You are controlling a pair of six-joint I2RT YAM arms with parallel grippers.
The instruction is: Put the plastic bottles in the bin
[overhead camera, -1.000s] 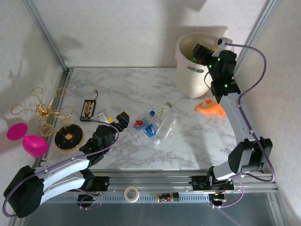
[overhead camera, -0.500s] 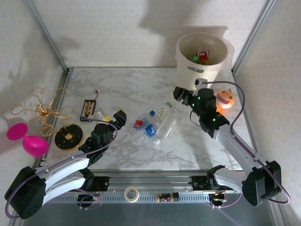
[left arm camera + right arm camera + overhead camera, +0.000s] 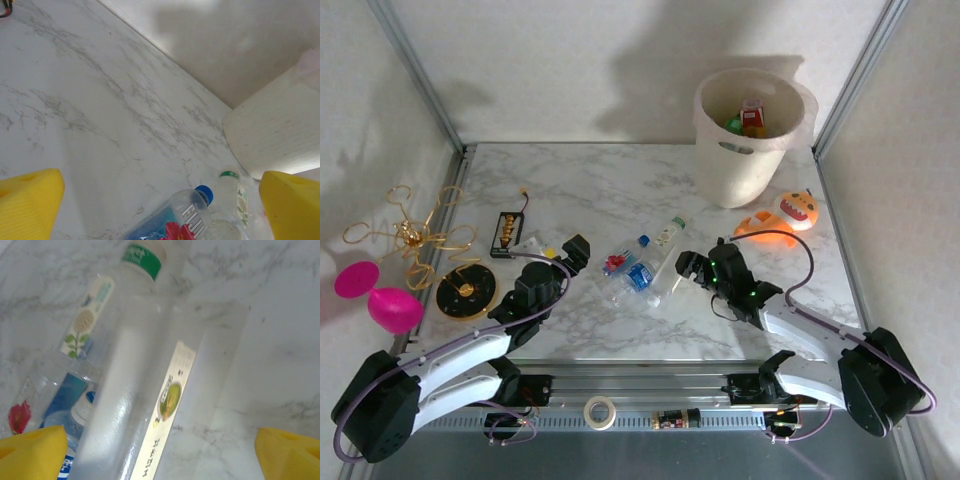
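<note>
Both wide open, clutching nothing: hovering with right gripper (image 3: pixel 689 267) just right of plastic bottles (image 3: pixel 648 268) at frame centre, left gripper (image 3: pixel 568 252) on their left; bin (image 3: pixel 740 178) upper right.

Robot lab test cell, not a home: marble-pattern table (image 3: pixel 620 180) boxed in by aluminium frame posts (image 3: pixel 415 72) and plain white wall panels (image 3: pixel 570 70). Left arm (image 3: pixel 460 350) and right arm (image 3: pixel 810 328) are bolted to a slotted metal rail (image 3: pixel 650 385) at the near edge. Purple cables (image 3: pixel 775 233) loop off them, tape roll (image 3: pixel 601 411) sits by the rail.
</note>
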